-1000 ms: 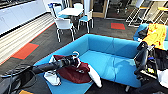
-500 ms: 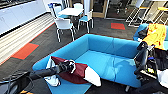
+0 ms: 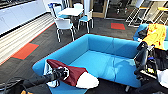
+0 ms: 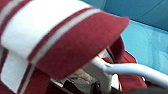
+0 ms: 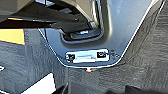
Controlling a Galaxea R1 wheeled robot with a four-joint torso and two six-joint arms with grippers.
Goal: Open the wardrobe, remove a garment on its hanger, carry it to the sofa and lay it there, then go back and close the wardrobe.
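light: bright, uneven | blur: heavy in wrist views | edges: wide-angle bend

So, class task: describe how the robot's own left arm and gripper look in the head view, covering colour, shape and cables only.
The left arm is a black, rounded, tube-like limb built of jointed segments. It ends in a bulkier black left gripper with some lighter, greyish parts at its tip. Dark cables loop beside the arm's base. No markings or labels can be made out on it.

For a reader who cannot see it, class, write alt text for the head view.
The left gripper holds a maroon varsity jacket with white sleeves over the near corner of a bright blue sofa. Behind stand white chairs and a white table on dark carpet.
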